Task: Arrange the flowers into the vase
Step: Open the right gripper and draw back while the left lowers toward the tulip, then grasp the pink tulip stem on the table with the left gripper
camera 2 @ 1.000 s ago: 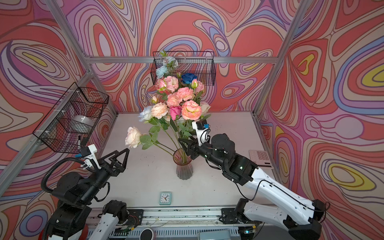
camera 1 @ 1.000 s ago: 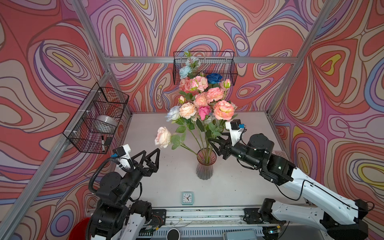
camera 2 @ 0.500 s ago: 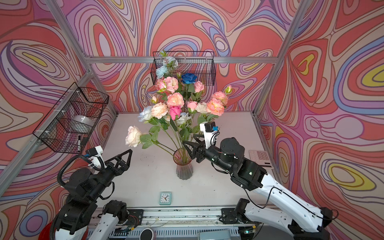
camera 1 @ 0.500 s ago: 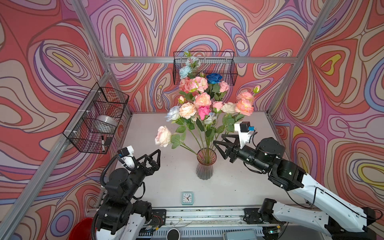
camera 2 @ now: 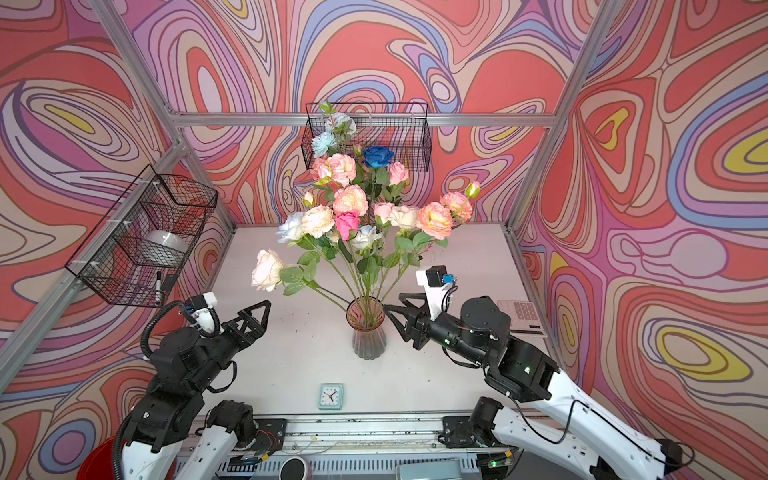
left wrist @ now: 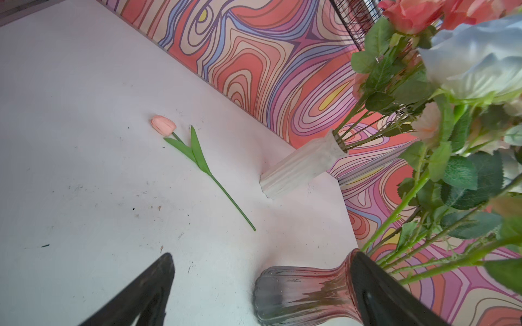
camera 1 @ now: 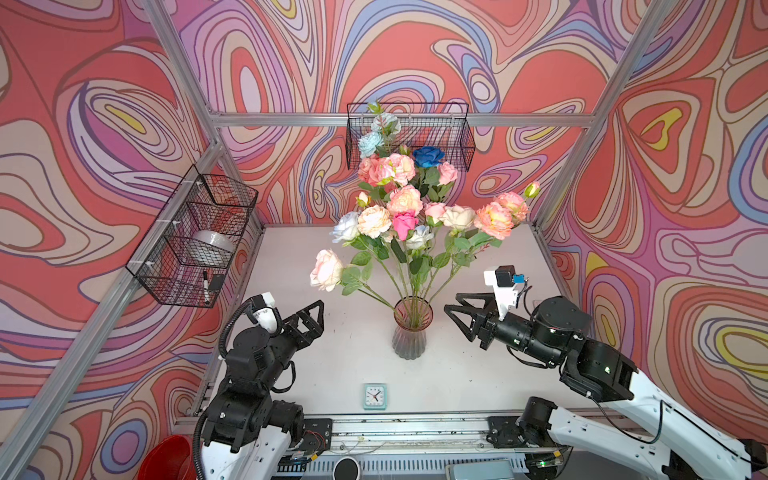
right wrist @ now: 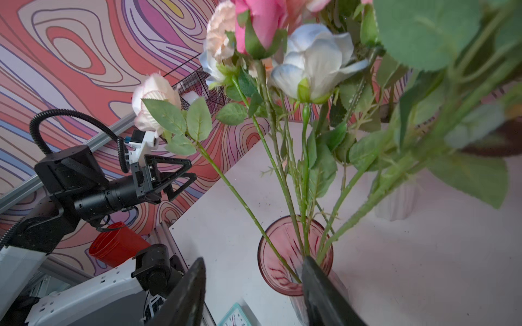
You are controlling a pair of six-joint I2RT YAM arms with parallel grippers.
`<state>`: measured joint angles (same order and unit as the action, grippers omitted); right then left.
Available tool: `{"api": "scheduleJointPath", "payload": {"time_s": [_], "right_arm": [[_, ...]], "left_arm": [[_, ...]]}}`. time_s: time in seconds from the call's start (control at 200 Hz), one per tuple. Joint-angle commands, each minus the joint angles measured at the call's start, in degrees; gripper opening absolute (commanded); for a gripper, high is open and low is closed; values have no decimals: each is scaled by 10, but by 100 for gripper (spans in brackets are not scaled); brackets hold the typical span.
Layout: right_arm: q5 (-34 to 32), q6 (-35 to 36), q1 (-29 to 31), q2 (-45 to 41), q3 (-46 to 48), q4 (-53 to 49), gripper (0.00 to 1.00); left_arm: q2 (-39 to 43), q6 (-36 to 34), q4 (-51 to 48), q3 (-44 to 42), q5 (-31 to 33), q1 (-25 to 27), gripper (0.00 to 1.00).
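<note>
Gaping empty, left pincer (camera 1: 321, 318) and right pincer (camera 1: 451, 302) flank the vase (camera 1: 409, 336) of flowers (camera 1: 405, 203), seemingly not touching.

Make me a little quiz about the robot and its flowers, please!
1. True or false: a tulip lies on the table, outside the pink vase.
2. What sits on the table between the pink vase and the robot? A. clock B. spoon C. ball
3. Fill in: the left gripper has its jaws ___.
Key: 1 true; 2 A; 3 open.
</note>
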<state>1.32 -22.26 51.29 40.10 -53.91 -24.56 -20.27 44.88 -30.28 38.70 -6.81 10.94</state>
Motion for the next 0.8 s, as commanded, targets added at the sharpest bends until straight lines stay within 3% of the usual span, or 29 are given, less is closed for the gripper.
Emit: {"api": "scheduleJointPath", "payload": {"time_s": [0.0,0.25,0.441,0.566,0.791], "right_arm": [[-6,-25,-2,-27,40,-31,46],[-56,-49,-2,-63,105,-36,35],[-55,-53,-2,-64,119,-23,33],[-54,-53,-2,-67,120,-27,33],[-67,-60,-2,-94,129,-41,32]], "left_arm": [[-16,19,4,-20,9,3,99],[-110,40,63,-59,-1,2,94],[-307,52,162,-47,-13,1,79],[-435,46,212,-6,5,-2,76],[-621,97,280,80,-34,-5,64]]}}
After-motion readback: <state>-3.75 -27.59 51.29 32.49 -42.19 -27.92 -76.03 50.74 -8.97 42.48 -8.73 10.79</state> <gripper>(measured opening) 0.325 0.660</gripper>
